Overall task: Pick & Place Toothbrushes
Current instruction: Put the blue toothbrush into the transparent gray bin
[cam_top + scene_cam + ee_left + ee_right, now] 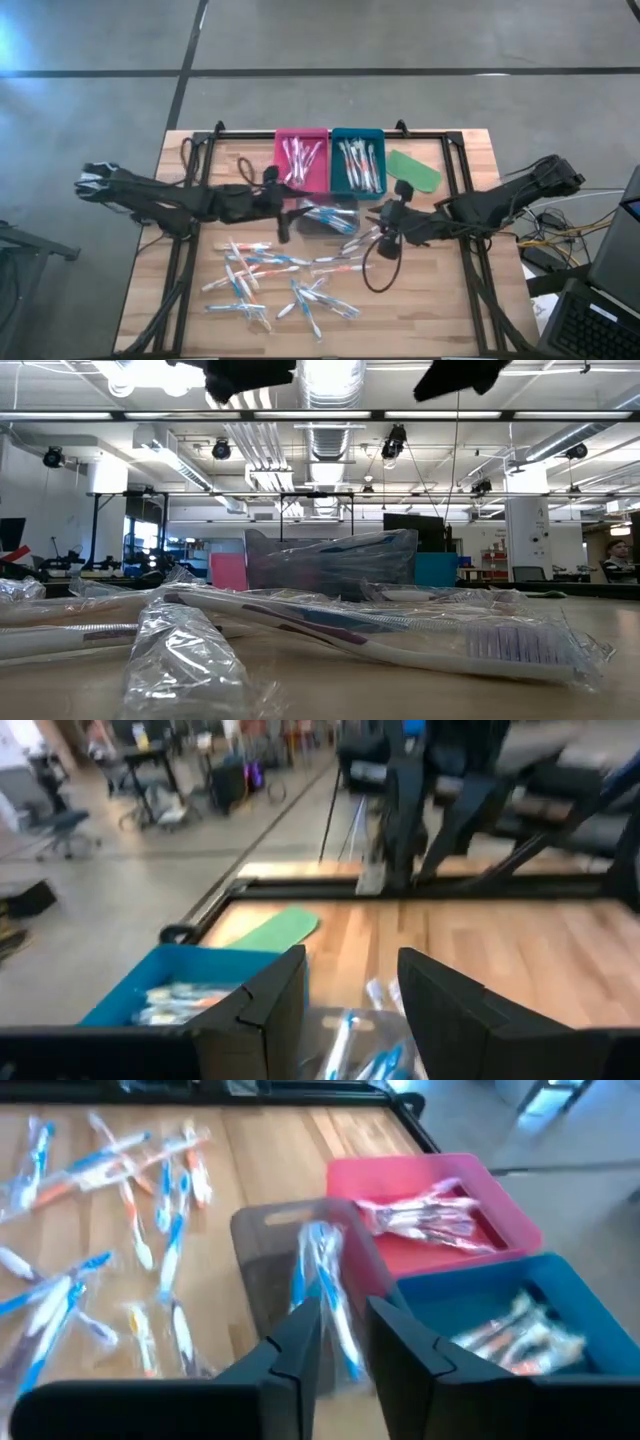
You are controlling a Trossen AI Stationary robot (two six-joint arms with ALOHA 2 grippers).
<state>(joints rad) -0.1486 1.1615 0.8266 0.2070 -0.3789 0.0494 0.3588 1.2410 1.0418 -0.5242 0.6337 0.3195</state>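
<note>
1. Sorting is partly done: wrapped toothbrushes are lying in the pink tray [301, 158], the blue tray [357, 160] beside it, and the clear grey tray [327, 216] just in front of those two.
2. Many loose toothbrushes [270, 280] are still waiting on the wooden table [440, 300], scattered in front of the grey tray.
3. The right gripper [340, 1342] is hanging over the grey tray's right side, fingers narrowly apart with a blue-accented brush showing between them; whether it is gripped I cannot tell.
4. The left gripper [350, 995] is hovering at the grey tray's left side, fingers apart and carrying nothing.
5. A flat green piece [413, 169] is lying right of the blue tray; beyond the table an open workshop with desks and ceiling ducts is showing.
</note>
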